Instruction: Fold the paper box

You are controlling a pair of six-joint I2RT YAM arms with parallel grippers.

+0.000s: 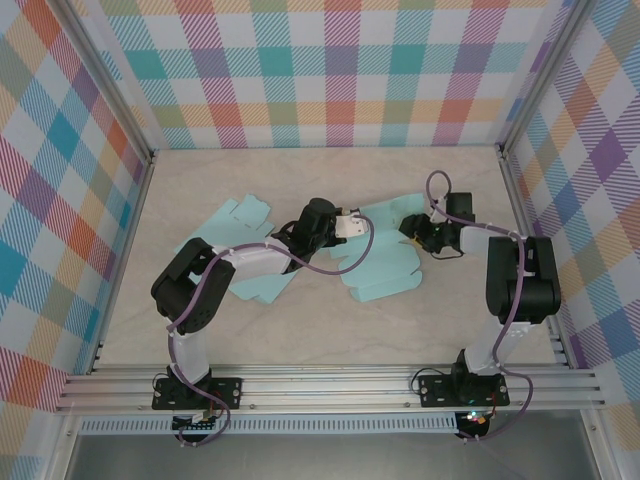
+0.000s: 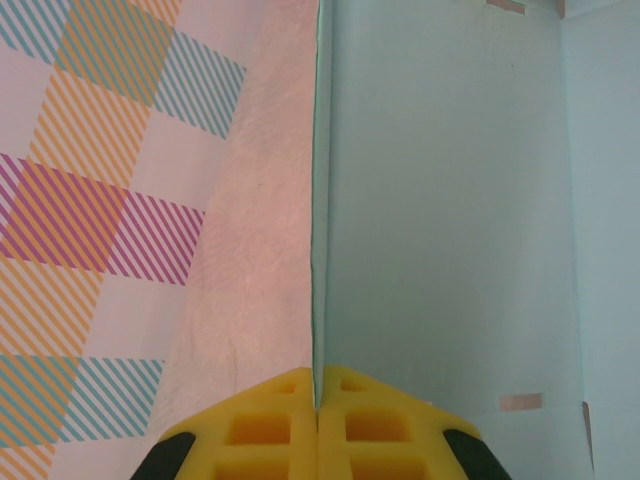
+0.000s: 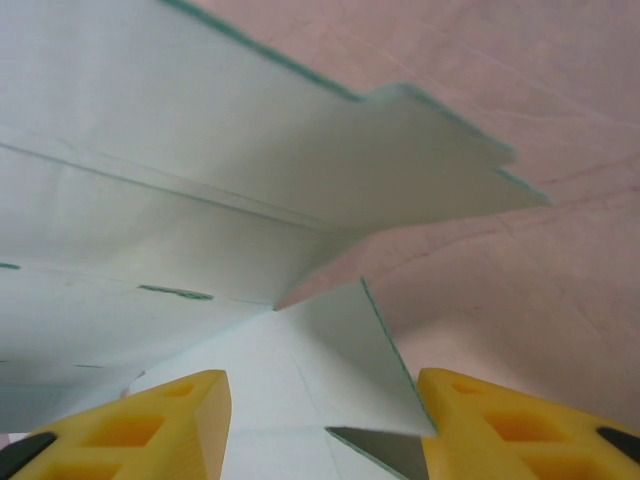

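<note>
**Inspector:** Teal card, overhead view first. The paper box (image 1: pixel 385 262) lies unfolded at the middle of the table (image 1: pixel 300 335), a little toward the right edge.

**Clerk:** And the hands?

**Inspector:** The left hand (image 1: pixel 350 226) is at the box's left margin. The right hand (image 1: pixel 418 236) is over its far right part. A second teal sheet (image 1: pixel 235 222) lies nearer the left edge, partly under the left arm.

**Clerk:** Left wrist view?

**Inspector:** The left hand (image 2: pixel 318 385) is closed. Its yellow fingers (image 2: pixel 260 435) are pressed together on the edge of the paper box (image 2: pixel 450 200), with bare table (image 2: pixel 250 250) to the left of that edge.

**Clerk:** Right wrist view?

**Inspector:** The right hand (image 3: pixel 322 380) is open, fingers (image 3: pixel 500 425) well apart and gripping nothing. A pointed flap (image 3: pixel 330 360) of the paper box (image 3: pixel 200 150) lies between them, its corner by the right finger. I cannot tell whether they touch.
</note>
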